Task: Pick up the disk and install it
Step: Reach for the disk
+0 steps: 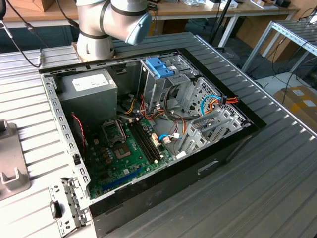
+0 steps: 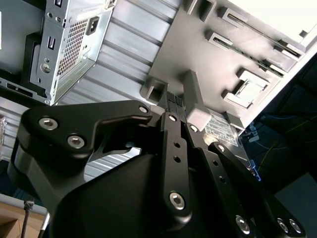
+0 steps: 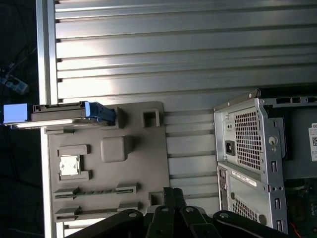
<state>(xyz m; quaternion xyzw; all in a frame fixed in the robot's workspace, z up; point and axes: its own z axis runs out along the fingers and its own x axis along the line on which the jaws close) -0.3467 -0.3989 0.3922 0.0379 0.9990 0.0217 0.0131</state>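
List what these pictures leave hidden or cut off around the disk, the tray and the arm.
- Disk: seen edge-on in the first wrist view, so its flat faces are hidden.
- Grey tray: cut off by the exterior view's left edge.
- Arm: cut off by that view's top edge.
- Part of the tray: behind the gripper in the first wrist view.

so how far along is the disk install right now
Nothing looks done yet. The disk stands on edge in the grey tray, not in the open computer case. In hand: nothing. In the first wrist view the gripper is shut, by the tray and apart from the disk. Left: the pickup and the install.
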